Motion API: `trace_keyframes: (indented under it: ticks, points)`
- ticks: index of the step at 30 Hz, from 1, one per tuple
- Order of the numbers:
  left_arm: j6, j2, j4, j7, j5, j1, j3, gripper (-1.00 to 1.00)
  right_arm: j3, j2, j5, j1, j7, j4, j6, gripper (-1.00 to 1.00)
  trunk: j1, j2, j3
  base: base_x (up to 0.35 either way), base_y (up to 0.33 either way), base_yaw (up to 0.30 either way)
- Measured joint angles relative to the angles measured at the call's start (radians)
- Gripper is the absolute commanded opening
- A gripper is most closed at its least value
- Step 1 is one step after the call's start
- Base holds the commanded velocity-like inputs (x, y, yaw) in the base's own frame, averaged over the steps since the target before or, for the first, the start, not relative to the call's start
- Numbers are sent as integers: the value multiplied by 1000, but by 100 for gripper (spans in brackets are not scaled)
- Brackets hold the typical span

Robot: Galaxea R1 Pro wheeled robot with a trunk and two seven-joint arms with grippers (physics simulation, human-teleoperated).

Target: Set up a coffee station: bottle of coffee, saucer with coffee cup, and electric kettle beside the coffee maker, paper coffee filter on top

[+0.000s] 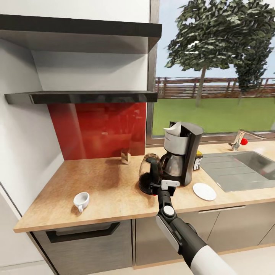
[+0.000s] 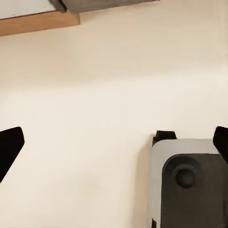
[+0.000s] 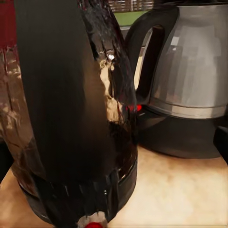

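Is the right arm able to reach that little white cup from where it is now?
Probably, but not directly: the right gripper sits at the kettle, and the cup lies well off to its left across bare countertop.

A wooden bench runs along the wall, with grey cabinet fronts and a dark drawer handle beneath. Behind it a glossy red backsplash sits under two dark shelves fixed to a white wall. To the right a steel sink is sunk into the bench, with a tap at its back. A large window above it looks onto a lawn, a wooden fence and trees in daylight. The floor is pale cream.
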Motion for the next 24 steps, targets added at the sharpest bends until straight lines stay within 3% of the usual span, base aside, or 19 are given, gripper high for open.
trace_keyframes:
  ticks: [3,6,10,24]
  points:
    - [-3,2,-12,-79,-1,0,14,100,0,1,0,0,0,0,0,100,0,0,0,0,0,0]
    - [-29,3,-14,-109,-2,2,18,100,1,1,0,-1,0,0,0,100,0,0,0,-50,30,0]
    - [-65,2,-13,-112,-1,4,20,100,1,1,0,0,0,0,0,100,0,0,0,-225,152,0]
    - [-71,2,-14,-110,-1,3,22,100,1,1,0,0,0,0,0,100,0,0,0,-275,212,0]
